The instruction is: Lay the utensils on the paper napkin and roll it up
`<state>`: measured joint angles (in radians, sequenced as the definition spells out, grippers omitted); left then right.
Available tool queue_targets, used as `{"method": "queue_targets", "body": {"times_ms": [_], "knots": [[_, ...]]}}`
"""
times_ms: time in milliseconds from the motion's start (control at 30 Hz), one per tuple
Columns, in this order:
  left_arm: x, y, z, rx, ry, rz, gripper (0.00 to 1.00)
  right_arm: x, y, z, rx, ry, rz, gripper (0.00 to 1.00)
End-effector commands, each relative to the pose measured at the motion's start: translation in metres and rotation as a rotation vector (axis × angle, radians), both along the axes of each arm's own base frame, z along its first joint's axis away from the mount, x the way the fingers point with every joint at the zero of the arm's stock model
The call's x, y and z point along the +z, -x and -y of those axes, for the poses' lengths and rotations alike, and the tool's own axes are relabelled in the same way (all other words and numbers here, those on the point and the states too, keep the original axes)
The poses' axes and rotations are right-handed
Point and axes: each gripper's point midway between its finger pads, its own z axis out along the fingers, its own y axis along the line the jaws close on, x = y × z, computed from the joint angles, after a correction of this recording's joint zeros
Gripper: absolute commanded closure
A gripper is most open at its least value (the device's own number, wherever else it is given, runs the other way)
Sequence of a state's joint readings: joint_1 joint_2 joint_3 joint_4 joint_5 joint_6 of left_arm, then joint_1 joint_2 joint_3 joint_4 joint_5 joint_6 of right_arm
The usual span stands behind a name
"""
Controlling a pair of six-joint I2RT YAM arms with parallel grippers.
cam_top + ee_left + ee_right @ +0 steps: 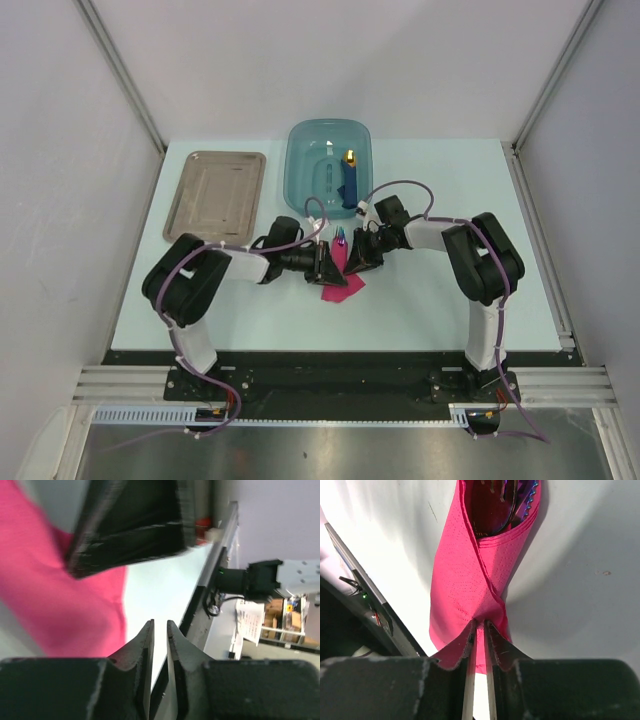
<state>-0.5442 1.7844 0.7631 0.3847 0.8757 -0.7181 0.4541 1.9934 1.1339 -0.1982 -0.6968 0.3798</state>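
The paper napkin [470,580] is folded into a pink wrap around the utensils [505,500], whose purplish metal ends stick out of its far opening. In the top view the napkin [336,288] lies mid-table with the utensil tips [341,238] pointing away. My right gripper [479,625] is shut on the napkin's overlapping fold at its near end; in the top view it [358,258] sits just right of the wrap. My left gripper [160,625] is shut and empty, above the napkin [60,595], reaching over it from the left in the top view [328,266].
A teal basin [300,170] at the back centre holds a chunky blue object with a yellow tip [350,175]. A grey-brown metal tray [215,190] lies at the back left. The right gripper's black body [135,520] fills the top of the left wrist view.
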Motion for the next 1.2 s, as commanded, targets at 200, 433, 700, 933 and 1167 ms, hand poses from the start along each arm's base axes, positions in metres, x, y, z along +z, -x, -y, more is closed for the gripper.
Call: {"method": "queue_targets", "body": {"times_ms": [200,433,700,933,1167], "knots": [[-0.075,-0.001,-0.014,0.089,-0.129,-0.152,0.9,-0.026,-0.016,0.018,-0.03,0.12,0.062,0.83],[-0.076,-0.008,-0.017,0.101,-0.095,-0.176,1.0,0.022,-0.033,0.024,-0.171,-0.111,0.03,0.64],[-0.077,-0.009,-0.016,0.101,-0.084,-0.177,1.0,0.037,-0.055,0.022,-0.189,-0.156,0.103,0.52],[-0.074,-0.011,-0.015,0.096,-0.081,-0.175,1.0,0.015,-0.051,0.012,-0.139,-0.111,0.074,0.45],[-0.077,-0.014,-0.015,0.107,-0.084,-0.177,1.0,-0.016,-0.038,0.009,-0.123,-0.022,0.011,0.5]]}}
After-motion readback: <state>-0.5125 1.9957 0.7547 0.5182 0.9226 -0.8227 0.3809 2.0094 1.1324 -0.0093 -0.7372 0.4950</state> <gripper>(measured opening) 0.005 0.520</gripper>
